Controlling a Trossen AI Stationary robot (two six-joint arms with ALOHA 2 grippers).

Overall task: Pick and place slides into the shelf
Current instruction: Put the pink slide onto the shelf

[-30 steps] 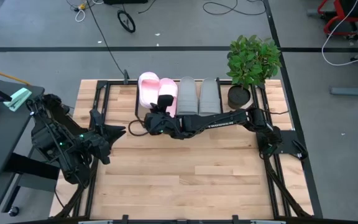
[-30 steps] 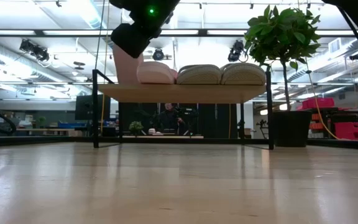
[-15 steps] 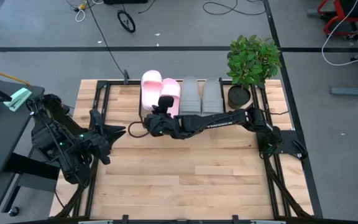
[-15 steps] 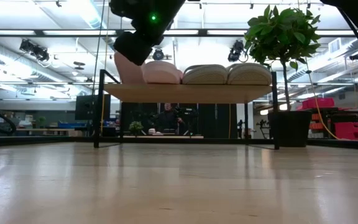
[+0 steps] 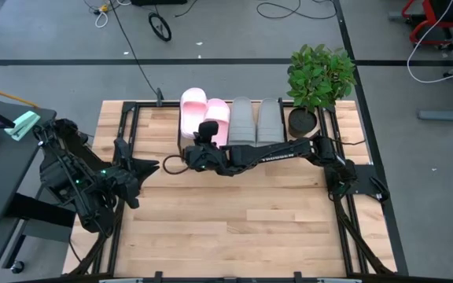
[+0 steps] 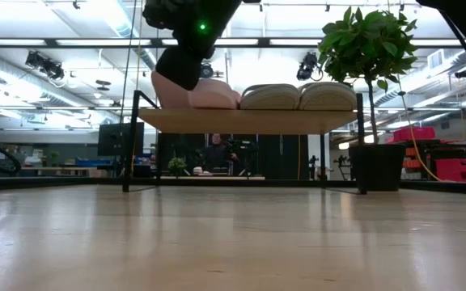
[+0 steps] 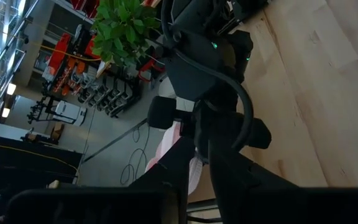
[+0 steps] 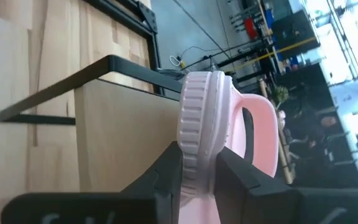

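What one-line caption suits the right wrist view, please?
Right pincer grips a pale pink ribbed-sole slide edge-up over the light wooden shelf.

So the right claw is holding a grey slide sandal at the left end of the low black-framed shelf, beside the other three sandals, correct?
Not quite: the sandal in the right claw is pale pink, not grey, as the right wrist view shows. The rest holds: it is at the left end of the low black-framed shelf with a wooden board, beside the other pink sandal and the two grey ones.

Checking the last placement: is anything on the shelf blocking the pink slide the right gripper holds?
Nothing visible does. The right gripper grips the pink slide on edge over the shelf's left end, beside the other pink slide.
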